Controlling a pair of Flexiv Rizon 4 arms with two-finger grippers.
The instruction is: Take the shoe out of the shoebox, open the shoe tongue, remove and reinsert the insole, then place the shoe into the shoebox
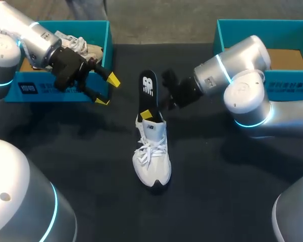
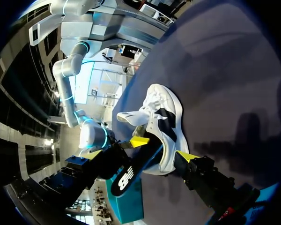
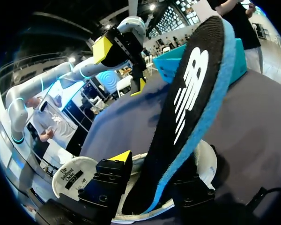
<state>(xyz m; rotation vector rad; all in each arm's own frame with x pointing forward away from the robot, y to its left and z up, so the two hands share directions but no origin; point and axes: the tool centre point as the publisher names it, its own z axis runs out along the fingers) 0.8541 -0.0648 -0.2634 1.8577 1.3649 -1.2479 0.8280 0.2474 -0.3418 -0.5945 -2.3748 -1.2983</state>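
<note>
A white laced shoe [image 1: 152,154] lies on the black table, toe toward me. Its black insole [image 1: 148,86] with a blue edge stands steeply out of the heel opening. My right gripper [image 1: 152,112] is at the heel, with the insole [image 3: 187,103] between its fingers [image 3: 113,176]. A small gap shows beside the yellow-tipped finger, so it is open. My left gripper [image 1: 107,91] hangs wide open and empty in front of the left shoebox [image 1: 108,55], apart from the shoe. In the left wrist view the shoe [image 2: 164,122] lies ahead of its fingertip [image 2: 187,156].
The left teal shoebox holds another pale shoe [image 1: 83,46]. A second teal box [image 1: 223,38] with a brown floor stands at the back right, behind my right arm.
</note>
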